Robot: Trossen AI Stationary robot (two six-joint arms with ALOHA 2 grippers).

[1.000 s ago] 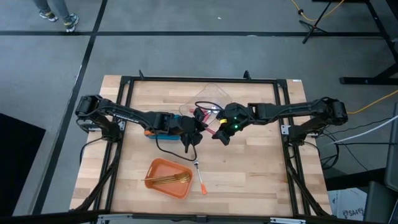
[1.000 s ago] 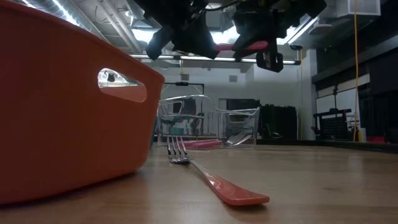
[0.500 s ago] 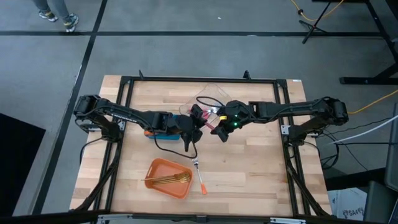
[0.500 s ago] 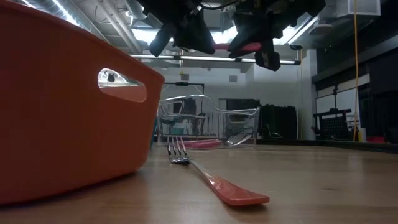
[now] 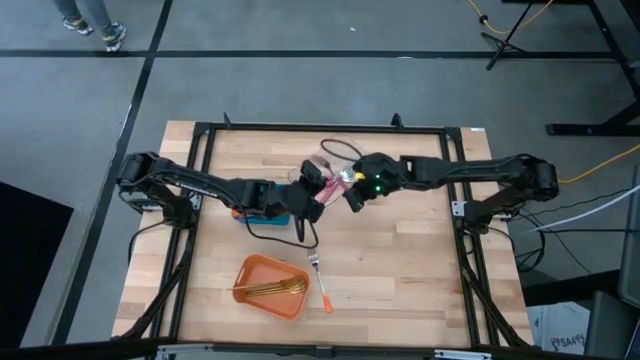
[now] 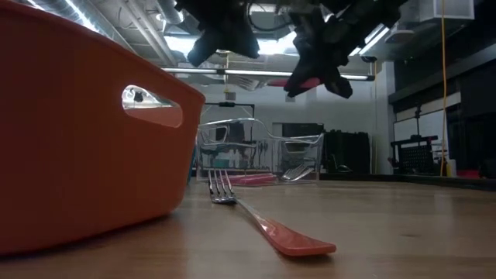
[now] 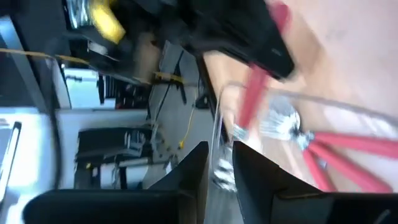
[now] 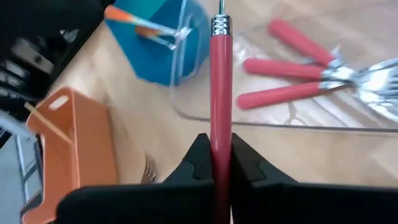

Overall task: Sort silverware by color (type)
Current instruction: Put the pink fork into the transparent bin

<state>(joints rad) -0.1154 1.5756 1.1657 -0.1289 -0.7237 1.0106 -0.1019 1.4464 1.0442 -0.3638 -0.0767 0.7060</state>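
My right tool [image 8: 215,163] clamps a red-handled silver fork [image 8: 220,87] above the clear plastic tray [image 8: 261,115] holding three alike. Left tool [image 7: 217,163]: slightly open. Orange plastic bin [image 5: 262,297] holds gold forks [image 5: 272,289].

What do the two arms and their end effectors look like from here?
Both are dark, jointed arms. The left arm has a black cable looping off it near the wrist. The right arm shows a green light and a yellow mark near its wrist. The right end effector has two black, wedge-shaped fingers.

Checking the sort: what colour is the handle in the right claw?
Red handle, clearest in the right wrist view.
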